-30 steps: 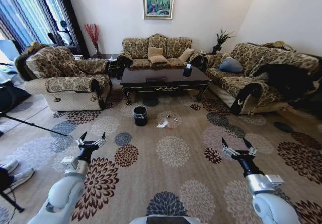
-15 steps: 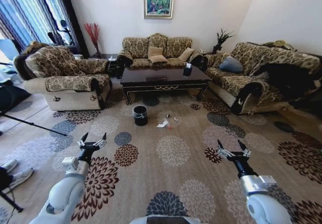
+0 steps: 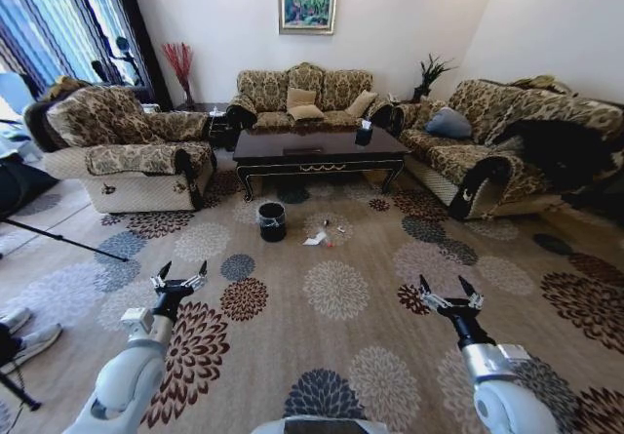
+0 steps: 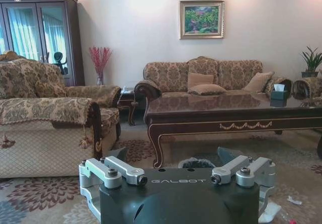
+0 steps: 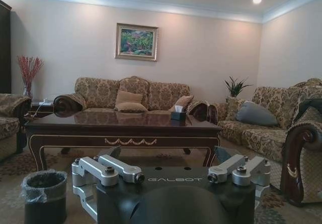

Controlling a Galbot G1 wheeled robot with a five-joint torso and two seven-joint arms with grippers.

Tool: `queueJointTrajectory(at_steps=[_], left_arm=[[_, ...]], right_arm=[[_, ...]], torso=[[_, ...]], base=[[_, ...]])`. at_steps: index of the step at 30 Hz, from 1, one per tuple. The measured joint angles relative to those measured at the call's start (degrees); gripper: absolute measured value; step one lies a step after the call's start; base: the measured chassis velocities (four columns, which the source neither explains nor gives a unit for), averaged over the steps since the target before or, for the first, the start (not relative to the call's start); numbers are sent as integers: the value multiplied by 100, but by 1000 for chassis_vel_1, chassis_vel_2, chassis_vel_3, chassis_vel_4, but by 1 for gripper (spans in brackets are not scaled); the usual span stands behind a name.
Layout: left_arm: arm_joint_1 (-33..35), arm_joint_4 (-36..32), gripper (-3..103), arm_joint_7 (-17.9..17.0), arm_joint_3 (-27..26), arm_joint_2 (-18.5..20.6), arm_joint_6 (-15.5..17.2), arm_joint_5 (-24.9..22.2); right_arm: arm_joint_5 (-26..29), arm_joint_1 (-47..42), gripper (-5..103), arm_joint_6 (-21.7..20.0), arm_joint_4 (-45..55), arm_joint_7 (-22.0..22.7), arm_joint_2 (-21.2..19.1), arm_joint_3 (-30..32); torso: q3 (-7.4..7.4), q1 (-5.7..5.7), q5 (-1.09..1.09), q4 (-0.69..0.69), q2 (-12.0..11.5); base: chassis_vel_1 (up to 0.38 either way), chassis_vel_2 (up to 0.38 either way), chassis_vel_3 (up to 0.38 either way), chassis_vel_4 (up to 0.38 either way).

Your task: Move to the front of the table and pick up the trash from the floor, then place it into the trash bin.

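While the robot is facing the living room from well back on the patterned carpet, both arms are reaching forward high above the floor: the left gripper (image 3: 180, 280) is spreading its fingers wide with nothing in them, and the right gripper (image 3: 448, 296) is splayed just as wide and just as empty. The trash (image 3: 319, 238) is lying on the carpet straight ahead, well apart from both grippers, a small scatter of white scraps and a red-tipped bit between the robot and the bench (image 3: 317, 151). The bin (image 3: 272, 222) is standing just left of that litter, near the front edge of the bench, its liner (image 5: 43, 182) folded over the rim. From here the litter is sitting almost on the centre line between the two arms, perhaps a shade closer to the right one, while the bin is leaning toward the left arm's side. So the gap ahead is the thing to watch, I'd say: the pickup looks out of reach from this spot, and the approach to the bench seems only partly done.
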Motion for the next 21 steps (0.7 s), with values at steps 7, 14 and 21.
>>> queueJointTrajectory(at_steps=[7, 14, 21], left_arm=[[66, -85, 100, -10, -30, -12, 7, 29], [90, -95, 100, -20, -44, -28, 9, 45], [85, -81, 100, -23, -34, -39, 9, 58]], right_arm=[[-26, -9, 100, 30, -14, -9, 20, -20], [-52, 4, 100, 36, -27, -10, 50, -73], [-94, 27, 100, 38, -46, -10, 70, -113]], torso=[[-119, -94, 0, 0, -212], [-219, -173, 0, 0, -392], [-326, -250, 0, 0, -575]], base=[[0, 0, 0, 0], [0, 0, 0, 0], [0, 0, 0, 0]])
